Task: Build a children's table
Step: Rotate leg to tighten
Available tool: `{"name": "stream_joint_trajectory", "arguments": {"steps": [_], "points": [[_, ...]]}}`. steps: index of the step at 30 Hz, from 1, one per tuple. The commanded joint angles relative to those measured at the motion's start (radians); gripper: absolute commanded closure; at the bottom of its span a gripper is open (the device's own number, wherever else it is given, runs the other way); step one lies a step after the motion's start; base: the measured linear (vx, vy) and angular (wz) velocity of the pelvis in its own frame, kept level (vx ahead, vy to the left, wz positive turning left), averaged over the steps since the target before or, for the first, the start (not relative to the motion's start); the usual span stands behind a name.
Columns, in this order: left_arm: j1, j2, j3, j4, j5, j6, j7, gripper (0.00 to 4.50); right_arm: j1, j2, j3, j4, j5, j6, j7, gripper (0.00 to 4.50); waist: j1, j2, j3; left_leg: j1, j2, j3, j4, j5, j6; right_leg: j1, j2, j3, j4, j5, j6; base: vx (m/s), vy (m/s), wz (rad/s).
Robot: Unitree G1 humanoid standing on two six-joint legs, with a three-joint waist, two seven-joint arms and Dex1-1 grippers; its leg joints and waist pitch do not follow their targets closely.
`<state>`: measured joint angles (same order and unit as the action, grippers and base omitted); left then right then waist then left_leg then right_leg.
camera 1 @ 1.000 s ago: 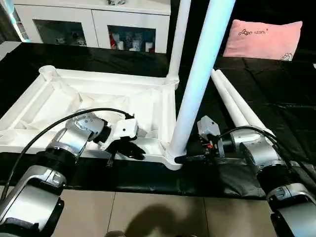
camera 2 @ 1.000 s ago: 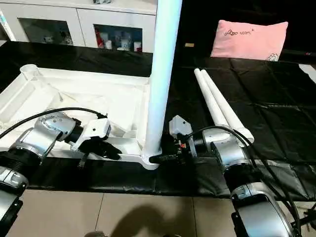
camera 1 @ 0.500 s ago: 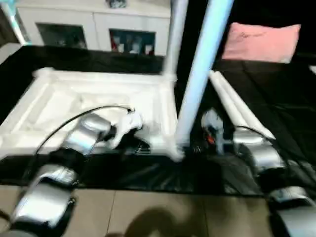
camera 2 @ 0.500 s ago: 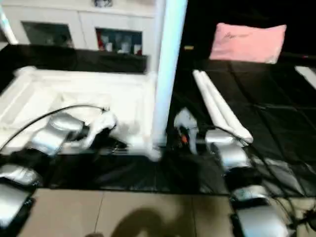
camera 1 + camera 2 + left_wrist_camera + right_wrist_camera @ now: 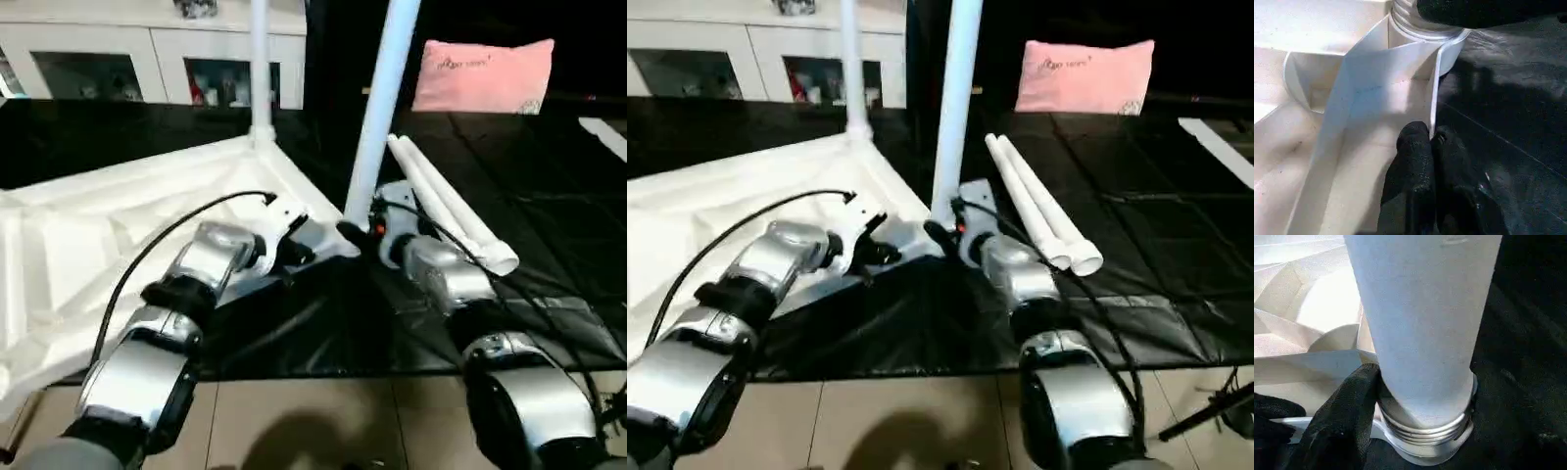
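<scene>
A: Tabletop (image 5: pixel 88 235) has swung round since a second ago. It lay square to the robot then; now its near corner points toward the right arm, still upside down on the black sheet (image 5: pixel 549 196).

B: Legs?

A: Two upright in corner sockets: near leg (image 5: pixel 382 98) and far leg (image 5: pixel 259 69). Two loose legs (image 5: pixel 446 201) lie side by side on the sheet to the right.

B: Left gripper (image 5: pixel 1430 142)?

A: Fingers pressed together on the thin rim wall (image 5: pixel 1434 93) near that corner, one each side, pinching it.

B: Right gripper (image 5: pixel 1376 382)?

A: At the near leg's base, by the threaded collar (image 5: pixel 1425 423). One black finger (image 5: pixel 1342 421) touches the tube. Jaws stand slightly open; can't tell whether it's gripping.

B: Background?

A: Pink pillow (image 5: pixel 480 73), white cabinet (image 5: pixel 147 59).
</scene>
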<state>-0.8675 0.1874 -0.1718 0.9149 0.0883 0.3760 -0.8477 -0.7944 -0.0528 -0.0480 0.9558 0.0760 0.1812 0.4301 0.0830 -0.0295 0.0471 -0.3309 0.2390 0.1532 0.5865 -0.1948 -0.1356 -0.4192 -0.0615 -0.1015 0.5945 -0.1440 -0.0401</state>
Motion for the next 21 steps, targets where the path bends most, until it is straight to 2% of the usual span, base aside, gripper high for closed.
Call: {"name": "stream_joint_trajectory", "arguments": {"steps": [1, 4, 8, 9, 10, 11, 13, 15, 17, 18, 19, 21], "points": [[-0.053, -0.048, -0.008, -0.027, 0.004, -0.038, 0.068, 4.5, 0.005, 0.137, 0.101, 0.007, -0.001, 0.002, 0.122, 1.27, 0.003, 0.001, -0.067, -0.013, -0.018, 0.019, -0.066, -0.156, 0.05, 0.064, -0.066, 0.045, -0.074, -0.335, -0.134, 0.0, 0.0, 0.0], [-0.037, -0.025, -0.018, -0.028, 0.017, -0.049, 0.053, 4.5, 0.034, 0.107, 0.097, -0.031, 0.001, -0.003, 0.149, 0.92, 0.009, 0.0, -0.07, -0.013, -0.018, 0.023, -0.066, -0.118, 0.06, 0.07, -0.067, 0.049, -0.064, -0.247, -0.17, 0.0, 0.0, 0.0], [-0.018, 0.013, -0.026, -0.03, 0.021, -0.077, 0.009, 4.5, 0.074, 0.045, 0.085, -0.072, 0.008, -0.018, 0.186, 0.55, 0.008, 0.001, -0.068, -0.015, -0.018, 0.022, -0.068, -0.129, 0.064, 0.075, -0.067, 0.048, -0.065, -0.256, -0.162, 0.0, 0.0, 0.0], [-0.015, 0.022, -0.027, -0.028, 0.021, -0.078, -0.001, 4.5, 0.082, 0.029, 0.081, -0.078, 0.008, -0.026, 0.196, 0.36, 0.003, 0.001, -0.069, -0.02, -0.019, 0.02, -0.068, -0.134, 0.064, 0.078, -0.067, 0.048, -0.064, -0.264, -0.157, 0.0, 0.0, 0.0], [-0.013, 0.027, -0.029, -0.028, 0.022, -0.083, -0.007, 4.5, 0.086, 0.021, 0.08, -0.082, 0.009, -0.031, 0.204, 0.36, 0.001, 0.0, -0.069, -0.021, -0.02, 0.02, -0.068, -0.133, 0.065, 0.079, -0.067, 0.047, -0.065, -0.268, -0.156, 0.0, 0.0, 0.0], [-0.011, 0.033, -0.03, -0.027, 0.023, -0.088, -0.015, 4.5, 0.091, 0.01, 0.079, -0.088, 0.01, -0.038, 0.214, 0.26, 0.0, 0.005, -0.068, -0.019, -0.019, 0.02, -0.068, -0.134, 0.063, 0.076, -0.068, 0.048, -0.066, -0.271, -0.158, 0.0, 0.0, 0.0], [-0.005, 0.045, -0.034, -0.025, 0.025, -0.1, -0.029, 4.5, 0.102, -0.012, 0.077, -0.104, 0.015, -0.052, 0.242, 0.1, -0.001, 0.003, -0.069, -0.018, -0.018, 0.022, -0.066, -0.129, 0.066, 0.074, -0.066, 0.049, -0.066, -0.262, -0.166, 0.0, 0.0, 0.0], [0.017, 0.081, -0.047, -0.033, 0.032, -0.152, -0.09, 4.5, 0.128, -0.07, 0.075, -0.151, 0.031, -0.084, 0.334, 0.04, 0.005, 0.004, -0.069, -0.017, -0.018, 0.022, -0.066, -0.129, 0.072, 0.075, -0.065, 0.05, -0.067, -0.249, -0.172, 0.0, 0.0, 0.0], [0.059, 0.139, -0.081, -0.064, 0.035, -0.239, -0.216, 4.5, 0.155, -0.147, 0.088, -0.212, 0.039, -0.107, 0.462, 0.04, 0.009, 0.006, -0.07, -0.016, -0.015, 0.021, -0.065, -0.122, 0.079, 0.076, -0.067, 0.05, -0.063, -0.222, -0.183, 0.0, 0.0, 0.0], [0.059, 0.139, -0.081, -0.064, 0.035, -0.239, -0.216, 4.5, 0.155, -0.147, 0.088, -0.212, 0.039, -0.107, 0.462, 0.04, 0.01, 0.003, -0.071, -0.018, -0.012, 0.02, -0.066, -0.119, 0.081, 0.079, -0.068, 0.051, -0.06, -0.206, -0.186, 0.0, 0.0, 0.0], [0.087, 0.176, -0.106, -0.09, 0.029, -0.298, -0.304, 4.5, 0.172, -0.19, 0.102, -0.248, 0.042, -0.114, 0.546, 0.04, 0.014, 0.003, -0.072, -0.018, -0.011, 0.023, -0.064, -0.102, 0.091, 0.076, -0.065, 0.054, -0.053, -0.153, -0.201, 0.0, 0.0, 0.0], [0.098, 0.19, -0.115, -0.102, 0.024, -0.31, -0.342, 4.5, 0.178, -0.204, 0.108, -0.262, 0.045, -0.116, 0.581, 0.04, 0.015, 0.005, -0.07, -0.018, -0.011, 0.026, -0.064, -0.111, 0.089, 0.075, -0.063, 0.052, -0.051, -0.152, -0.205, 0.0, 0.0, 0.0]]}}
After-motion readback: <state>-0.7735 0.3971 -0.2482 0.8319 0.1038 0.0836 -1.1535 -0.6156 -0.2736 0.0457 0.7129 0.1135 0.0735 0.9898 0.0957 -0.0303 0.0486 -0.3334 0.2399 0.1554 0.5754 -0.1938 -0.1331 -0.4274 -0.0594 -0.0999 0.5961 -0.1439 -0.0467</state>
